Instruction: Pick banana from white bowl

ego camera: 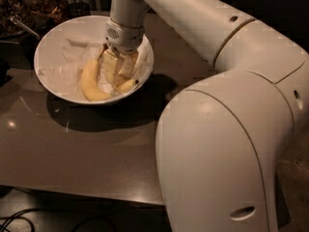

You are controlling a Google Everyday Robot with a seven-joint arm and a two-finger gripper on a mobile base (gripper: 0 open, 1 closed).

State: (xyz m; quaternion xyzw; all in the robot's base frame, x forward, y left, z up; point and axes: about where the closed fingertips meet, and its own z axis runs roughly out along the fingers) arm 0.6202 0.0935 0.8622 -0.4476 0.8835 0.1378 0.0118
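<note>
The white bowl (pixel 53 42), lined with crumpled white paper, stands at the table's far left. Two yellow bananas lie in it. The thicker, curved one (pixel 89 81) lies to the left, free of the gripper. The slimmer banana (pixel 126 85) lies to the right, and its dark-tipped end pokes out below the fingers. My gripper (pixel 119 74) reaches straight down into the bowl. Its fingers (pixel 110 65) are part open on either side of the slimmer banana, low against the paper. The rest of that banana is hidden behind the fingers.
My large white arm and its housing (pixel 217 149) fill the right side of the view. The bowl stands on a dark glossy table (pixel 72 153). Dark cluttered items and a metal utensil (pixel 21 25) lie behind the bowl at the far left.
</note>
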